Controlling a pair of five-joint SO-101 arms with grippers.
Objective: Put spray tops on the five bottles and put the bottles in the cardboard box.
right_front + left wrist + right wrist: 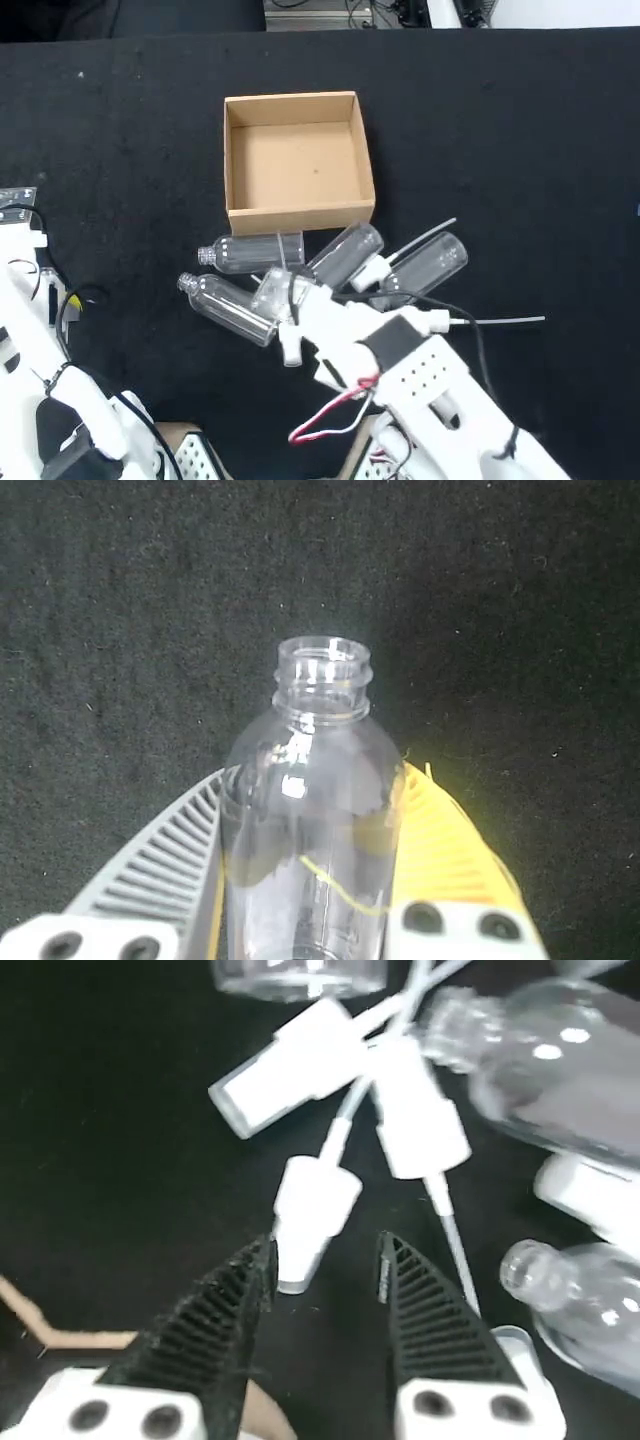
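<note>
From above, the cardboard box [298, 215] sits open mid-table. Four clear bottles [250, 252] lie clustered just in front of it, with the right arm [420, 375] over them. At the left wrist, the left gripper [315, 780] clamps a topless bottle [312, 730]. At the right wrist, the right gripper [325, 1250] stands part open, with a white spray top [312, 1200] at its fingertips.

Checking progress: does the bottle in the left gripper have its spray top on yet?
Off. The bottle, clamped in the left gripper, ends in a bare, open threaded neck with nothing screwed on.
</note>
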